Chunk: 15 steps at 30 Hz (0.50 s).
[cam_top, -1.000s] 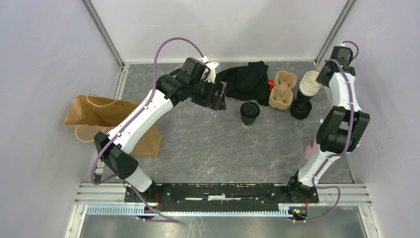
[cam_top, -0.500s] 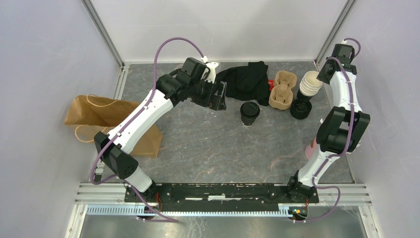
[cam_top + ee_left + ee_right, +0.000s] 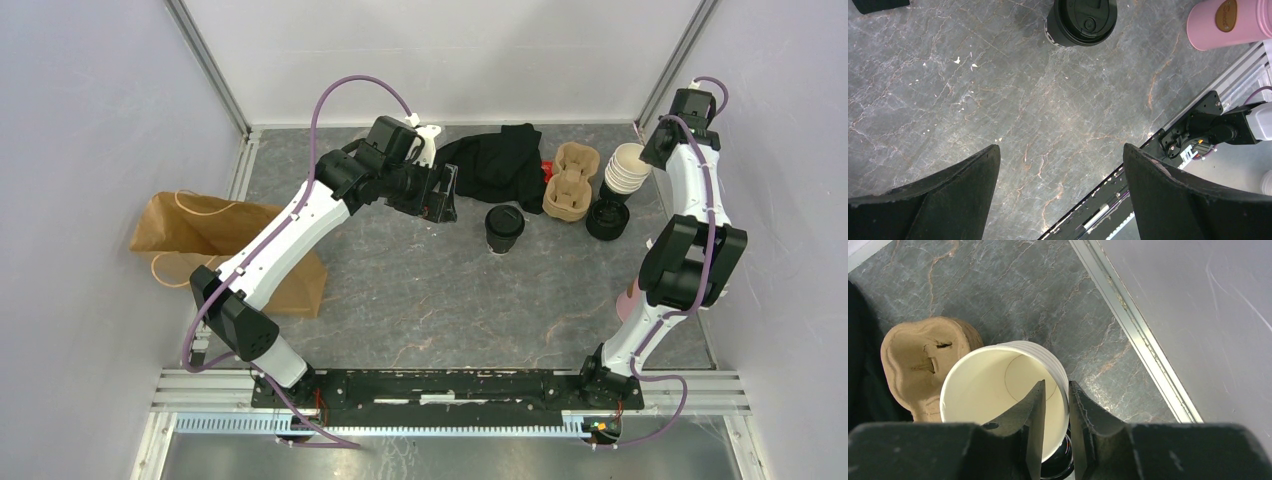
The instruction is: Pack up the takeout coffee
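One takeout coffee (image 3: 504,228), a small black cup under a black sip lid (image 3: 1082,21), stands upright mid-table. My left gripper (image 3: 445,195) hovers to its left, jaws wide open (image 3: 1059,147) over bare table with nothing between them. At the back right my right gripper (image 3: 650,150) sits on a tilted stack of lidless cups with cream insides (image 3: 626,166). One finger is inside the top cup (image 3: 998,385) and the other outside, and the gripper (image 3: 1057,384) is closing on the rim.
A brown paper bag (image 3: 200,250) lies at the left wall. A cardboard cup carrier (image 3: 570,180), a black cloth (image 3: 500,165) and loose black lids (image 3: 607,220) crowd the back. A pink bottle (image 3: 1228,22) stands near the right arm's base. The right wall rail (image 3: 1133,340) is close.
The right wrist has shifted very slightly toward the back right corner. The left arm and the cups on the table have not moved.
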Each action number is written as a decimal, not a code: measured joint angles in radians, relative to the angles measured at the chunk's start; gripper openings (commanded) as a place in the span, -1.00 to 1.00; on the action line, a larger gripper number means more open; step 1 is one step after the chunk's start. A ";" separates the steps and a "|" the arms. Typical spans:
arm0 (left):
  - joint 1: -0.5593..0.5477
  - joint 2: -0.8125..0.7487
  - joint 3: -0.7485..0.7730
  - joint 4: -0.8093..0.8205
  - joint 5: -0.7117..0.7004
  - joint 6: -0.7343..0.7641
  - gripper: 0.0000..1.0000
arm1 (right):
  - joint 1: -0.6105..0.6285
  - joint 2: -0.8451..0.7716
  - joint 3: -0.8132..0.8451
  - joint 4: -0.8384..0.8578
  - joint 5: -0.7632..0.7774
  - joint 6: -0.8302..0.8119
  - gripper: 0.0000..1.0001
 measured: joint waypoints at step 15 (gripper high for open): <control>0.000 0.000 0.000 0.000 0.000 0.000 0.95 | -0.001 0.000 0.000 0.000 -0.018 0.005 -0.54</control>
